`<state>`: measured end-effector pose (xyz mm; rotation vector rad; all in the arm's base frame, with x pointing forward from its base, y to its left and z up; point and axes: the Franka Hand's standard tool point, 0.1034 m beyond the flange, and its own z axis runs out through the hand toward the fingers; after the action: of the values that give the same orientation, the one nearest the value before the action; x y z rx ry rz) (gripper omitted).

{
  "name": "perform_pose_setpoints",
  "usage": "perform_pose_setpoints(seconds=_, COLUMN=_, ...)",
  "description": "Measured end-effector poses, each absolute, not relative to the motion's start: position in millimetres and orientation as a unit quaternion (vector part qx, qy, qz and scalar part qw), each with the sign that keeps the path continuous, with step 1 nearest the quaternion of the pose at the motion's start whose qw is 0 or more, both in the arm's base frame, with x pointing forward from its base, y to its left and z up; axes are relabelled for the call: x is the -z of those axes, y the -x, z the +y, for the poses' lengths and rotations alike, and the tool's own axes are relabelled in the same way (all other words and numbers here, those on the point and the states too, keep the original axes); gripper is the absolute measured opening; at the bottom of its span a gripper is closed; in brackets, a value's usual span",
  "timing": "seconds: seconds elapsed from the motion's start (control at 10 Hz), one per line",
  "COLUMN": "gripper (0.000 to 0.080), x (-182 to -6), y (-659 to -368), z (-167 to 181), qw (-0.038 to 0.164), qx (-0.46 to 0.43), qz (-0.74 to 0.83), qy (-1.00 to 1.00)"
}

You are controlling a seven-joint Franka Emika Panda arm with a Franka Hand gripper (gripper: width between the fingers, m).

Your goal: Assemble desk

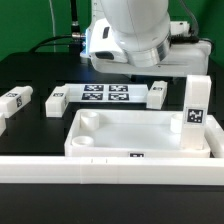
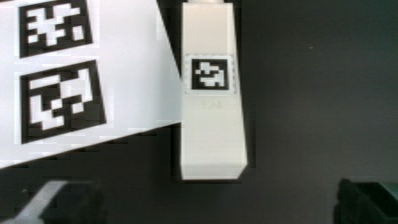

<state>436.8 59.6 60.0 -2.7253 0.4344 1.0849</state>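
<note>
I see my claw [image 2: 210,205] spread wide above a white leg [image 2: 210,95] (marker board [image 2: 143,70] just beside it).

arm [image 1: 130,35]: cut off by the top edge, i only get its lower white housing.
gripper [image 2: 214,203]: in the exterior view the arm hides it from me; on the wrist view i see just two dark, blurred fingertips [image 2: 63,200], clipped by the edge.
leg [image 2: 214,100]: one end runs out of the wrist view.
marker board [image 2: 71,90]: mostly outside the wrist view, one tag clipped.
upright leg [image 1: 197,105]: foot behind the desk top [image 1: 110,148] rim, seating i can't judge.
border bar [image 1: 100,172]: both ends cut off.
</note>
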Motion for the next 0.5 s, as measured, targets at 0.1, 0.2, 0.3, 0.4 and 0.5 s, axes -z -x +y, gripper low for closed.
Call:
perform_pose_setpoints(seconds=0.1, gripper=0.0648, x=-59.5, y=-436.5, z=59.6, qw=0.088, qx=-0.365, qz=0.146, qy=0.915)
perform_pose_setpoints(seconds=0.2, gripper=0.0648, x=-58.3, y=-434.1, z=60.9, qw=0.087, qx=-0.367, qz=0.145, qy=0.915)
perform_pose_setpoints(seconds=0.3, gripper=0.0648, x=-55.8, y=-427.1, z=64.9, qw=0.086, qx=-0.374, qz=0.142, qy=0.913)
perform_pose_setpoints(seconds=0.4, gripper=0.0648, x=-49.6, y=-422.0, z=71.7, qw=0.083, qx=-0.368, qz=0.139, qy=0.916)
perform_pose_setpoints(seconds=0.5, gripper=0.0648, x=-46.8, y=-415.1, z=75.1, qw=0.083, qx=-0.381, qz=0.135, qy=0.911)
